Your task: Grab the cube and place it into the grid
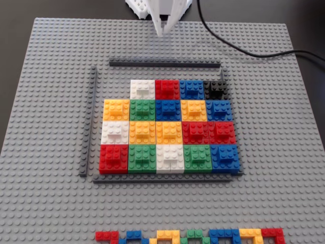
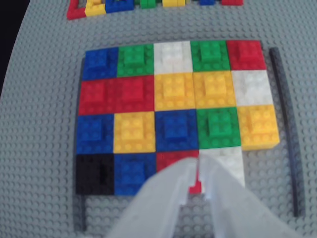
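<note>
Pincer [image 1: 163, 28]: top centre of the fixed view, white fingers pointing down over the baseplate, above the grid's far edge. In the wrist view it [image 2: 199, 181] rises from the bottom centre, blurred; fingers nearly together with a thin slit between them, nothing gripped.

Cube [image 1: 142, 89]: white block at the left end of the grid's top row in the fixed view, seated next to a red block [image 1: 167, 89]. In the wrist view it [image 2: 229, 163] sits at lower right of the grid, partly behind the right finger. Pincer tips hang well clear of it and the red block; there is no contact.

Grid [image 1: 167, 129]: centre of the fixed view, four rows of coloured blocks. Top row has four blocks: white, red, blue, black. The three rows below have five each. The spot left of the cube is bare.

Border strips: dark grey, one [image 1: 164, 64] above the grid with a gap, one [image 1: 89, 122] down the left side, one along the bottom edge.

Baseplate [image 1: 45, 76]: grey, studded, fills most of both views.

Brick line [image 1: 190, 236]: jagged run of small coloured bricks along the bottom edge of the fixed view; top of the wrist view.

Cable [image 1: 244, 48]: black, curving across the upper right of the fixed view.

Tabletop [image 1: 15, 30]: dark, visible at the top corners.
</note>
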{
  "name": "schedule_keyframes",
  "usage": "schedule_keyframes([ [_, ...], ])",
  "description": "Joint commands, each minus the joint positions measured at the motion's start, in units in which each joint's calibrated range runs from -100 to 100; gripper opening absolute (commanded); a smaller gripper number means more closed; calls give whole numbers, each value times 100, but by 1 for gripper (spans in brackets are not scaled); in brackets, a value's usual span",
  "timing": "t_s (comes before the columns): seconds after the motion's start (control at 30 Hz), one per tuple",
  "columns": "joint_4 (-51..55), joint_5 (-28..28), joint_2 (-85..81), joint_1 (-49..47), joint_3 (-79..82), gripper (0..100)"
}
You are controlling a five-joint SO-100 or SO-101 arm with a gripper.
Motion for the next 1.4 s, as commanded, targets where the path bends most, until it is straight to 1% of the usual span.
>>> schedule_keyframes([
  [0.0, -374, -68, -937, -36, 720, 0],
  [0.3, -653, -215, -2519, 37, 2088, 0],
  [0.47, -701, -415, -2519, -29, 2333, 0],
  [0.8, -784, -317, -2519, -88, 3566, 0],
  [0.97, -736, -254, -2528, -59, 3575, 0],
  [1.17, -345, -73, -2528, -66, 3575, 0],
  [1.37, -311, -34, -2528, -22, 3575, 1],
])
